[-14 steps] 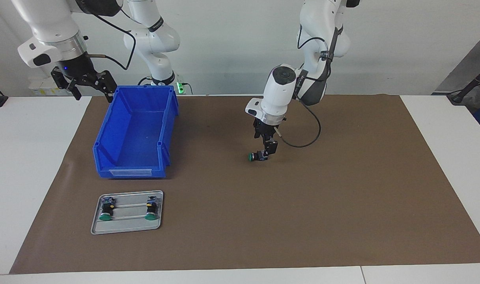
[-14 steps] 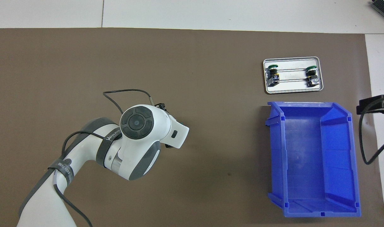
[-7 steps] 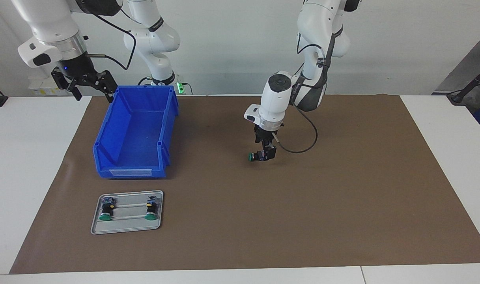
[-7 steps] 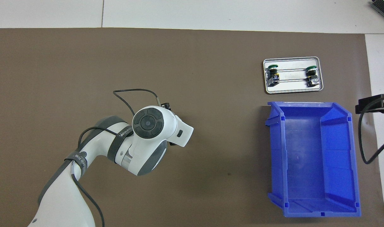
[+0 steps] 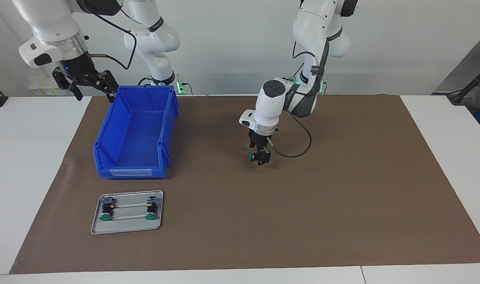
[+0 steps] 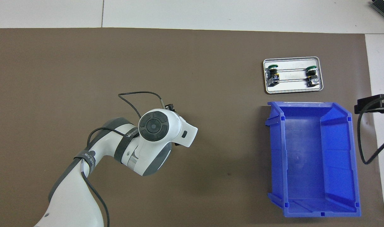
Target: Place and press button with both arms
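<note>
A button [image 5: 253, 157] with a green cap lies sideways on the brown mat, near the table's middle. My left gripper [image 5: 262, 158] points down and is open at its black body. In the overhead view the left arm's wrist [image 6: 154, 125] covers both the button and the fingers. My right gripper [image 5: 85, 83] waits in the air beside the corner of the blue bin [image 5: 134, 130] nearest the robots, open and holding nothing. Only its black tip [image 6: 370, 105] shows in the overhead view, beside the bin [image 6: 311, 157].
A small metal tray [image 5: 126, 227] holds two more green-capped buttons and lies farther from the robots than the bin; it is the tray [image 6: 292, 90] in the overhead view. The brown mat [image 5: 342, 197] covers most of the table.
The left arm has shifted a little toward the bin with its gripper still open, and its wrist has turned slightly. The right arm has barely moved.
</note>
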`<state>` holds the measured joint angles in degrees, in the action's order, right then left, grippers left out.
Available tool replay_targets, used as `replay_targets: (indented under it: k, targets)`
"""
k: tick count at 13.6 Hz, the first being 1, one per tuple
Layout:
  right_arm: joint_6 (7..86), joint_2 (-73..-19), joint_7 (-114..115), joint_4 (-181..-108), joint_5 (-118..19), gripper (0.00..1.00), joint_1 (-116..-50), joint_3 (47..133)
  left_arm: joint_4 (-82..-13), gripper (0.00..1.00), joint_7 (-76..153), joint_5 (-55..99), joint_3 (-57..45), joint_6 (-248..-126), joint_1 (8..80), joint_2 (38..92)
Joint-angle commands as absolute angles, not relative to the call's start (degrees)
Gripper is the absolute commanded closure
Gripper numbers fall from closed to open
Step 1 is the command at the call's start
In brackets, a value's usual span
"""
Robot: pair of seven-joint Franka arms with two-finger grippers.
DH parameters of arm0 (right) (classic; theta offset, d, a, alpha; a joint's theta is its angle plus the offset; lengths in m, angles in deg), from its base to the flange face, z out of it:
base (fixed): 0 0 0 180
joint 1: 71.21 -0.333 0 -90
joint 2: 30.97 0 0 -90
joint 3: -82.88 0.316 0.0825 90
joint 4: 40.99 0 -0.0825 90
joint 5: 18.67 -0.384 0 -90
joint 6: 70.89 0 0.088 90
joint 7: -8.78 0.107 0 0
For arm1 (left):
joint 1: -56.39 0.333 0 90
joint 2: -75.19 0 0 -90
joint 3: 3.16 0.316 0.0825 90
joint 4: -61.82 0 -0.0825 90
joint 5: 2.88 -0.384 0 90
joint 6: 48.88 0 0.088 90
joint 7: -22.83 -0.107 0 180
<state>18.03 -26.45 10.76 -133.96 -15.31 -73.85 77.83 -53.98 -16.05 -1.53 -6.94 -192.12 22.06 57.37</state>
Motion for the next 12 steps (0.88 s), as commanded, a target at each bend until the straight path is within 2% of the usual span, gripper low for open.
replay_targets:
  k: [1,12]
  targets:
    - [18.67,-25.17,10.45,-135.30,-16.21,0.00,-73.31,78.31,-53.49,0.00,-14.17,-2.44,-6.06,-193.73,20.89,56.30]
    - [18.67,-25.17,10.45,-135.30,-16.21,0.00,-73.32,78.31,-56.12,0.03,-14.26,-2.44,-6.06,-196.35,20.45,56.21]
